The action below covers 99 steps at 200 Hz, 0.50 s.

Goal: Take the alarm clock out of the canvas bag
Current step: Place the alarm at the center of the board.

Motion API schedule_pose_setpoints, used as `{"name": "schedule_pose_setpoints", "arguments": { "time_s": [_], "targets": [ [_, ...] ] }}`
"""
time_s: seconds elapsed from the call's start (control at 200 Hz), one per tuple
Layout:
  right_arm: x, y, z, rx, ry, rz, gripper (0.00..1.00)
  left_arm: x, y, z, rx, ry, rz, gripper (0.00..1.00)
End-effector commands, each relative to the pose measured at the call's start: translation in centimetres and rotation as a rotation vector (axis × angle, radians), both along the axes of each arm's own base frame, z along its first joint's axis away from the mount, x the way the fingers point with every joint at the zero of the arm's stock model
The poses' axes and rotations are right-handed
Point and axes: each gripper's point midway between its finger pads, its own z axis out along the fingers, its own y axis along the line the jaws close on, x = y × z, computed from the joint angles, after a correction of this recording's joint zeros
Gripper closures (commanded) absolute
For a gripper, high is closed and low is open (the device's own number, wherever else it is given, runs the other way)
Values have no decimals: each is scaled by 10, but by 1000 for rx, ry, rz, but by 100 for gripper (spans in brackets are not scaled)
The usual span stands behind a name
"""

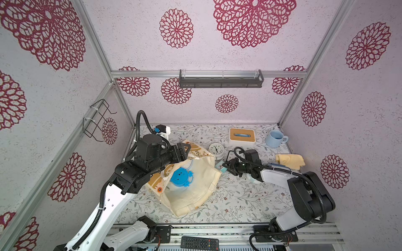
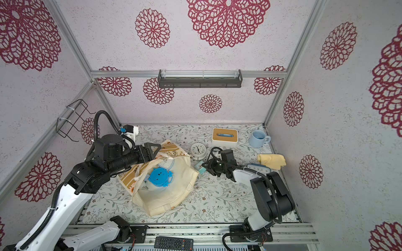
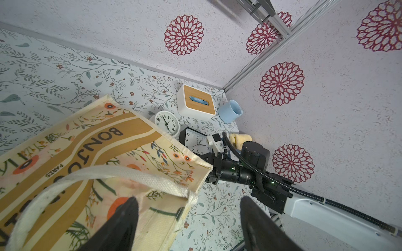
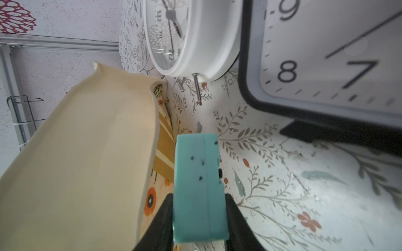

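Two grippers work around a canvas bag (image 1: pixel 195 195) that lies slumped on the flowered table (image 1: pixel 239 195) with its mouth gaping upward. Inside it, in both top views, sits a blue alarm clock (image 1: pixel 181 177), back side up, well within the cloth walls and touched by neither gripper.

At the bag's far rim is the left gripper (image 1: pixel 186 150), over the tan printed panel. In the left wrist view its jaws are spread wide and released, one finger (image 3: pixel 121 221) in front of the printed panel and the bag's corner and handle between the two; they clamp nothing.

On the right side of the bag, the right gripper (image 1: pixel 226 166) is outside it. In the right wrist view its jaws are opening around a small teal block (image 4: pixel 199 184), one finger on each flat side. The block is just beside the bag's outer wall. Whether it rests on the table or is lifted cannot be told.

Behind the block stand a white round clock (image 1: pixel 216 150) on thin metal legs and, beside it, a black square clock (image 4: pixel 326 54), both on the table outside the bag.

Farther back are a tissue box (image 1: pixel 241 135) and a light blue mug (image 1: pixel 274 138), with a folded yellow cloth (image 1: pixel 289 160) near the right wall. A remote control (image 1: pixel 199 243) lies on the front rail.
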Motion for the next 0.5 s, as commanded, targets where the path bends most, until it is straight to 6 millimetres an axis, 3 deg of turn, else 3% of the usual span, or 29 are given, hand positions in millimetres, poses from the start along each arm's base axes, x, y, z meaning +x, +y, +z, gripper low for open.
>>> {"name": "schedule_pose_setpoints", "arguments": {
  "time_s": [0.0, 0.08, 0.315, 0.49],
  "targets": [
    [15, 6, 7, 19, -38, -14, 65, -1, 5, 4, 4, -20, 14, 24],
    [17, 6, -1, 4, -25, -16, 62, -1, 6, 5, 3, -22, 16, 24],
    [15, -3, -20, -67, 15, -30, 34, -1, 7, 1, 5, -10, 18, 24],
    [15, -14, -4, -101, -20, -66, 27, -5, 11, -1, 11, 11, 29, 24]
  ]
}}
